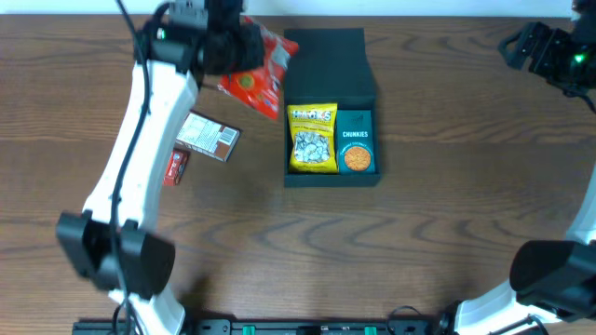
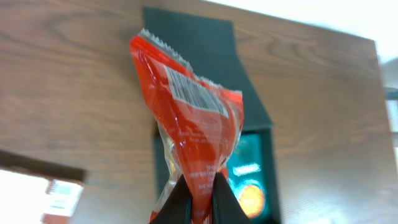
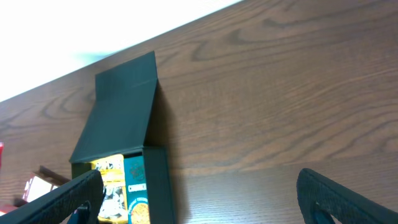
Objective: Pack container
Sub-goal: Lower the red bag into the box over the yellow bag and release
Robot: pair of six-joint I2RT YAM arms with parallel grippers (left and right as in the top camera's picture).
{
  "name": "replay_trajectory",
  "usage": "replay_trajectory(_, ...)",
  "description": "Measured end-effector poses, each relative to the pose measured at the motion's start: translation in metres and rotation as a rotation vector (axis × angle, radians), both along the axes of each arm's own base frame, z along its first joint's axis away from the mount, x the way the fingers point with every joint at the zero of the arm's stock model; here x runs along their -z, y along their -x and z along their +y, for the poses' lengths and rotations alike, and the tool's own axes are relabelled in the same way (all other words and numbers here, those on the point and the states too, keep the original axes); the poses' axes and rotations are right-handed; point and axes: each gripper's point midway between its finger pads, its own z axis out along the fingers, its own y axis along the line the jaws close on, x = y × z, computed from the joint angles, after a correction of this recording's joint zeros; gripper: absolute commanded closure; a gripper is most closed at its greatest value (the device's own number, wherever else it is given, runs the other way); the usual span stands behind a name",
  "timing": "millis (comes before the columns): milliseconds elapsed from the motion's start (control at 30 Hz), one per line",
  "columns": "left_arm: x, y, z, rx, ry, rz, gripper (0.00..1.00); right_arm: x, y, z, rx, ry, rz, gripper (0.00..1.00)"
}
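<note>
Container (image 1: 328, 58) sits mid-table, flap lid laid open toward the far edge, yellow pack (image 1: 312, 140) and Chunkies carton (image 1: 355, 141) side by side inside; I judge it stiff matte cardboard but light, likely to skate on the wood if nudged, so best taken by the flap's free edge or a side wall. My left gripper (image 2: 200, 194) is pinched on one end of the red snack bag (image 2: 186, 124), held up at the flap's left edge; soft, slick film, near weightless, could slip or swing; my right gripper (image 3: 199, 200) hangs far right, jaws spread wide.
</note>
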Motion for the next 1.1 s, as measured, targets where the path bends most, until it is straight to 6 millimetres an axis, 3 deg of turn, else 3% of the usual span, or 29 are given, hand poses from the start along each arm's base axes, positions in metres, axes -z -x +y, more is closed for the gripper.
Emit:
replay_trajectory(67,0.006,0.014,-0.019,0.007,0.037,0.040,0.94,0.000,0.000,0.000,-0.001,-0.002,0.000,0.01)
replay_trajectory(200,0.039,0.031,-0.050,0.023,0.047,0.158,0.94,0.000,0.001,0.001,-0.002,-0.004,0.003,0.01)
replay_trajectory(400,0.067,0.051,-0.081,0.029,0.039,0.262,0.94,0.002,0.002,0.002,-0.003,-0.008,0.013,0.01)
replay_trajectory(467,0.077,0.054,-0.083,0.013,0.051,0.288,0.94,0.002,0.003,0.002,-0.003,-0.008,0.014,0.01)
replay_trajectory(733,0.149,0.061,-0.088,-0.062,0.145,0.393,0.94,0.002,0.003,0.003,-0.005,-0.011,0.016,0.01)
replay_trajectory(1100,0.193,0.062,-0.087,-0.243,0.276,0.450,0.94,0.002,0.003,0.004,-0.010,-0.018,0.013,0.01)
